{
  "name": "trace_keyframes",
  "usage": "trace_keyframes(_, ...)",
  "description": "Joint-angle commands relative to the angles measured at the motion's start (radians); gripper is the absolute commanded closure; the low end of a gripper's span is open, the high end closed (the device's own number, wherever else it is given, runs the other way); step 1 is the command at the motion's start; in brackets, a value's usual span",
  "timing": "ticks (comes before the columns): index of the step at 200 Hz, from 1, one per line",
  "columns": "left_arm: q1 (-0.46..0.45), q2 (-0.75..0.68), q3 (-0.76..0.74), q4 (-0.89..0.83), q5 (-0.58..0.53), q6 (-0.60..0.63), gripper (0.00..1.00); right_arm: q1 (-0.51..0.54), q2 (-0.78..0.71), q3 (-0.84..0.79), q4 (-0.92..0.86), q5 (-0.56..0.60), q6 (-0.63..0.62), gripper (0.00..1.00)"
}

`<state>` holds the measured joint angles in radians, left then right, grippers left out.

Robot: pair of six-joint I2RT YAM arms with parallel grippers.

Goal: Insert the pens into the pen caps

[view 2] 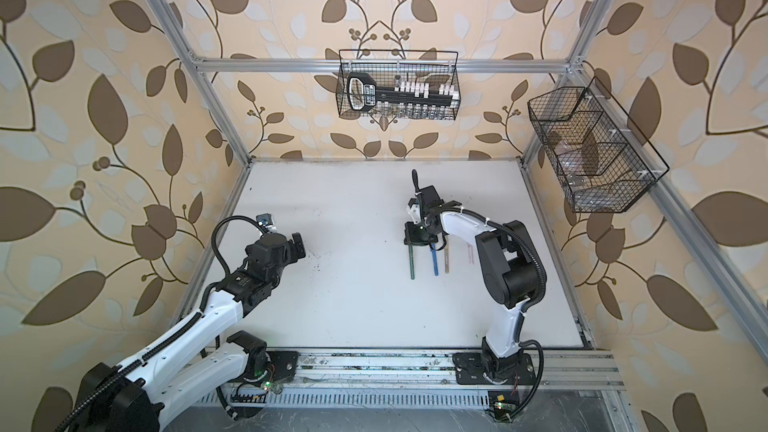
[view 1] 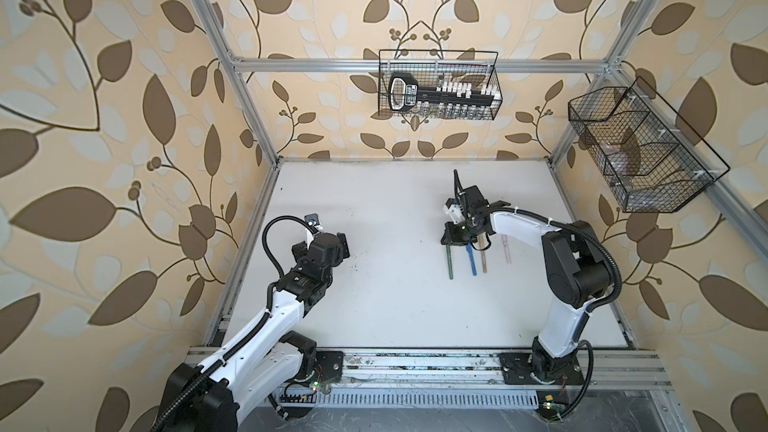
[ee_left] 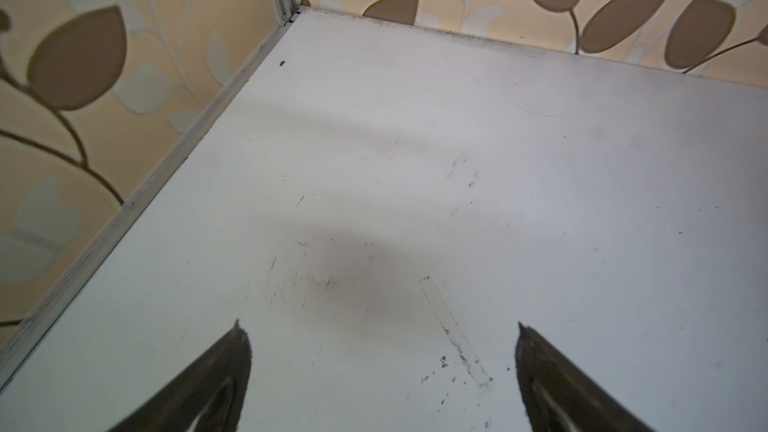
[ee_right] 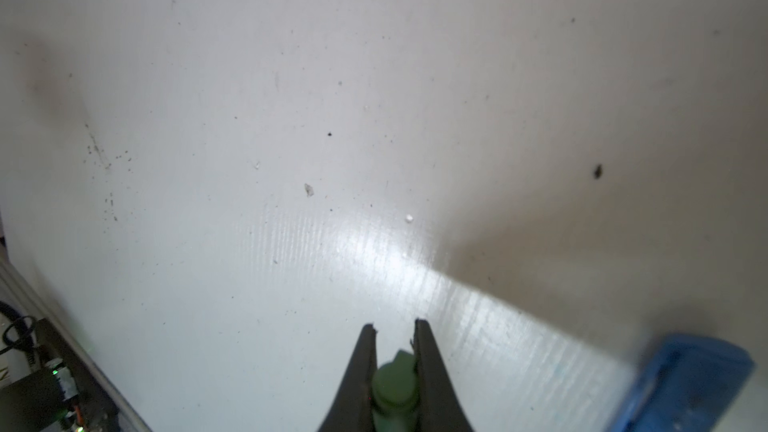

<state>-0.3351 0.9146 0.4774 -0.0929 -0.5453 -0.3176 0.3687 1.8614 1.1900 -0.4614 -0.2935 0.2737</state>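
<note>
Fingers on the right (ee_right: 430, 371) pinch green pen (ee_right: 395, 384), blue pen (ee_right: 690, 380) just beside; left fingers (ee_left: 216, 376) spread over table (ee_left: 415, 160).

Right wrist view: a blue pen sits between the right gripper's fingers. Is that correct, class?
No. Between the fingers of the right gripper sits the green pen, not a blue one; the right wrist view shows it.
</note>
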Motion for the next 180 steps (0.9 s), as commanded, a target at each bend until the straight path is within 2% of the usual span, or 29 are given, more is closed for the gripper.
trace_keyframes(1,0.039,0.025,-0.001,0.086,-0.087,0.039,0.01,0.006,-0.003,-0.049,0.052,0.094,-0.019,0.76)
trace_keyframes(43,0.091,0.051,-0.038,0.202,-0.093,0.138,0.01,-0.017,-0.123,-0.125,0.178,0.143,-0.027,0.51)
trace_keyframes(76,0.147,0.054,-0.145,0.401,-0.122,0.180,0.01,-0.054,-0.343,-0.254,0.310,0.214,-0.060,0.44)
trace_keyframes(103,0.214,0.089,-0.198,0.520,-0.033,0.220,0.01,-0.118,-0.591,-0.454,0.438,0.387,-0.096,0.34)
trace_keyframes(128,0.241,0.132,-0.303,0.770,0.056,0.294,0.01,-0.139,-0.775,-0.684,0.658,0.603,-0.159,0.21)
trace_keyframes(138,0.251,0.144,-0.306,0.793,0.059,0.290,0.01,-0.158,-0.816,-0.759,0.747,0.652,-0.173,0.20)
trace_keyframes(149,0.276,0.167,-0.297,0.803,0.090,0.278,0.01,-0.192,-0.833,-0.834,0.853,0.672,-0.193,0.19)
trace_keyframes(163,0.327,0.230,-0.275,0.835,0.212,0.256,0.01,-0.254,-0.818,-0.900,0.968,0.666,-0.198,0.19)
trace_keyframes(172,0.350,0.293,-0.242,0.851,0.273,0.238,0.01,-0.306,-0.791,-0.936,1.050,0.619,-0.179,0.18)
trace_keyframes(180,0.355,0.362,-0.211,0.866,0.274,0.228,0.01,-0.347,-0.750,-0.972,1.155,0.576,-0.163,0.18)
